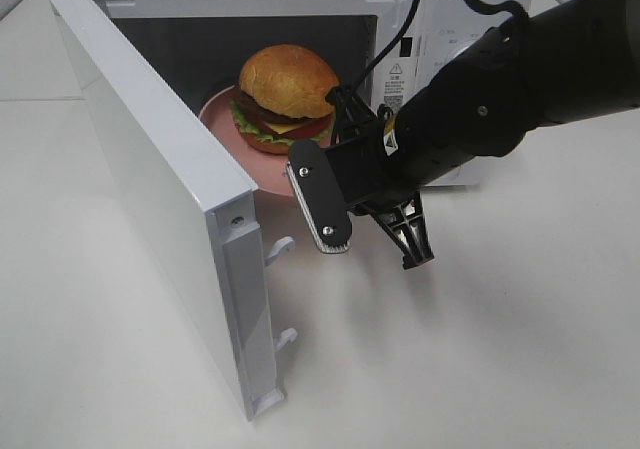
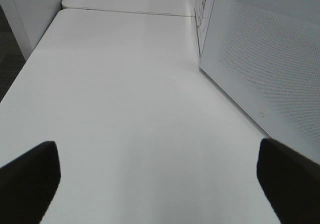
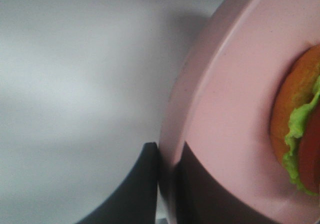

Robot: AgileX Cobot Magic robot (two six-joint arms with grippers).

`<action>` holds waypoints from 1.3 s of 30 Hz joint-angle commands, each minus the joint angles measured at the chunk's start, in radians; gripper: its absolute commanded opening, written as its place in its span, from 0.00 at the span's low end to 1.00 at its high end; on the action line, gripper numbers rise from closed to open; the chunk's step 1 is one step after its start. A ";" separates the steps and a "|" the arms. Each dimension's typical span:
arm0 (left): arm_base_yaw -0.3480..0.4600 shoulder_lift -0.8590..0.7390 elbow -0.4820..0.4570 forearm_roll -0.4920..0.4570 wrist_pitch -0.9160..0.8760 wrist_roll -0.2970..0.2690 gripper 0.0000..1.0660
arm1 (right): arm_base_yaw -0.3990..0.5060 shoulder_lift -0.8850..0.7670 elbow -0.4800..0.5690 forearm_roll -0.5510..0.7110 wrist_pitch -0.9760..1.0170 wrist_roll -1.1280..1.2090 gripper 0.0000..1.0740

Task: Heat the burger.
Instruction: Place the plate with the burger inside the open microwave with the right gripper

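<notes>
The burger (image 1: 285, 94), with a tan bun, lettuce, cheese and tomato, rests on a pink plate (image 1: 225, 129) at the mouth of the open microwave (image 1: 440, 39). My right gripper (image 1: 340, 119) reaches in from the right and is shut on the plate's rim. In the right wrist view its dark fingers (image 3: 145, 184) pinch the pink rim (image 3: 200, 99), with the burger (image 3: 300, 134) just beyond. My left gripper (image 2: 160, 179) is open over bare table and holds nothing. It does not show in the exterior high view.
The microwave door (image 1: 150, 179) stands swung open toward the front left, with its latch hooks (image 1: 282, 249) facing the right arm. The door's outer face (image 2: 265, 49) rises close beside my left gripper. White tabletop (image 1: 480, 349) spreads in front.
</notes>
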State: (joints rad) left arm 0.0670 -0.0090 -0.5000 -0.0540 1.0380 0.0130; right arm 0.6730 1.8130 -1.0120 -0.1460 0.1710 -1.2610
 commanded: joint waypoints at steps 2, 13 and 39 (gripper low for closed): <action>-0.001 -0.012 0.002 -0.003 -0.002 -0.002 0.96 | -0.001 0.009 -0.048 -0.006 -0.054 -0.025 0.00; -0.001 -0.012 0.002 -0.003 -0.002 -0.002 0.96 | -0.001 0.066 -0.149 -0.006 -0.016 -0.056 0.00; -0.001 -0.012 0.002 -0.003 -0.002 -0.002 0.96 | -0.024 0.271 -0.512 -0.002 0.166 -0.077 0.00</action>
State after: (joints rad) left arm 0.0670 -0.0090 -0.5000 -0.0540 1.0380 0.0130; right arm 0.6500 2.0960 -1.5010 -0.1420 0.3880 -1.3300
